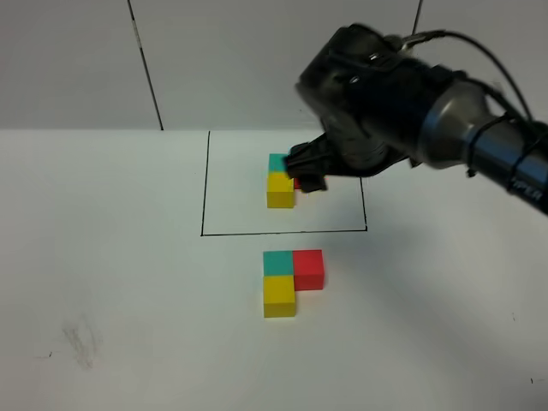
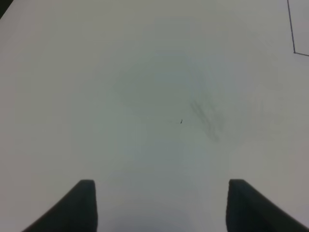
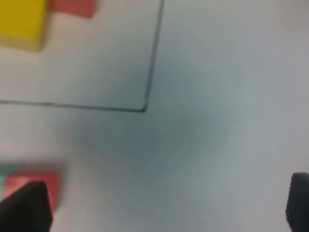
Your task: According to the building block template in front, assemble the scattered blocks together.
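The building block template [image 1: 280, 190] is a teal, yellow and red trio inside a black-lined rectangle [image 1: 282, 232]; my right arm hides most of its red cube. The scattered blocks lie just in front of the frame, touching in an L: teal [image 1: 278, 262], red [image 1: 308, 268], yellow [image 1: 279, 296]. My right gripper [image 1: 308, 169] hangs above the template, open and empty. The right wrist view [image 3: 161, 212] shows the template's yellow cube [image 3: 21, 21] and the loose red cube [image 3: 36, 181]. My left gripper [image 2: 164, 208] is open and empty over bare table, and is out of the exterior view.
The white table [image 1: 128, 282] carries a faint grey smudge [image 1: 81, 338] at front left, which also shows in the left wrist view [image 2: 207, 118]. A white wall with dark seams [image 1: 145, 64] stands behind.
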